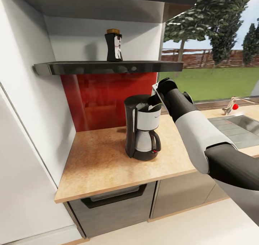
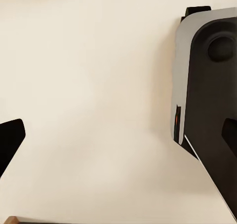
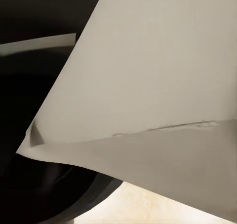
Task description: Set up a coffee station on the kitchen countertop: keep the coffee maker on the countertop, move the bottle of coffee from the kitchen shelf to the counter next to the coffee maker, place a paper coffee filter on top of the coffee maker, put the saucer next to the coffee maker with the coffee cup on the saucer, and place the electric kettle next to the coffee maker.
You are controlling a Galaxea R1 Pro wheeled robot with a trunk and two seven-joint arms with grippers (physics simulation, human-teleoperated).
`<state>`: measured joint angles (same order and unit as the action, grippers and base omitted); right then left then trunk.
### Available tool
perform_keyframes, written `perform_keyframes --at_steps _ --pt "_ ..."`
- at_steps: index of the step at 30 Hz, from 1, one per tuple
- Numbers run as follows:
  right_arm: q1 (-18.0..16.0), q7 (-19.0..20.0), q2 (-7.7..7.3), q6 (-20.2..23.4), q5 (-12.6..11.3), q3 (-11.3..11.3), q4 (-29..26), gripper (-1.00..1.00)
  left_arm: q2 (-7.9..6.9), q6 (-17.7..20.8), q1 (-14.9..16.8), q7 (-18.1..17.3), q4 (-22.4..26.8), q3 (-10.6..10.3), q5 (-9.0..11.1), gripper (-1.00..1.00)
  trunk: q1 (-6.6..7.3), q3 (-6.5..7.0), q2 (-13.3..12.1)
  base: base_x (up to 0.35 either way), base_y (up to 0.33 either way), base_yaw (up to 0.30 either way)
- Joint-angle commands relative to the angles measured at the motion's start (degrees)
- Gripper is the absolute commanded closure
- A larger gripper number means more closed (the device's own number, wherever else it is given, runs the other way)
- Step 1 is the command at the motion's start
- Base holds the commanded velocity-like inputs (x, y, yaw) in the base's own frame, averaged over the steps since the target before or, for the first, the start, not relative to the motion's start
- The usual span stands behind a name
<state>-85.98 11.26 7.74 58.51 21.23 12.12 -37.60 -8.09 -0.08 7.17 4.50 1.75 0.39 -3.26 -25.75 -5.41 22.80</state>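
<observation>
a: where is the right hand (image 1: 157,94) sitting?
b: it is hovering at the top of the coffee maker (image 1: 141,128) on the desk (image 1: 97,162), clamping a paper coffee filter (image 3: 153,86).
a: and the bottle of coffee (image 1: 114,45)?
b: standing on the kitchen shelf (image 1: 108,67). left hand, cannot tell.

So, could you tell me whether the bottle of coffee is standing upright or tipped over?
Upright. The bottle of coffee stands on its base on the kitchen shelf, tan top uppermost, above the coffee maker.
</observation>
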Motion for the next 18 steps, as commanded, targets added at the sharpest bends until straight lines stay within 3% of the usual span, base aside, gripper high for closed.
perform_keyframes --at_steps 1,18 --pt "-0.06 0.52 -0.01 0.20 0.63 0.08 -0.08 1.00 0.00 -0.01 0.04 0.16 0.01 0.05 -0.34 -1.00 -0.03 -0.13 0.12 0.000 0.000 0.000" --pt "-0.06 0.52 -0.10 0.20 0.66 0.01 -0.19 1.00 0.08 -0.01 0.04 0.16 0.01 -0.02 -0.34 -1.00 -0.03 -0.13 0.12 0.016 0.005 0.000"
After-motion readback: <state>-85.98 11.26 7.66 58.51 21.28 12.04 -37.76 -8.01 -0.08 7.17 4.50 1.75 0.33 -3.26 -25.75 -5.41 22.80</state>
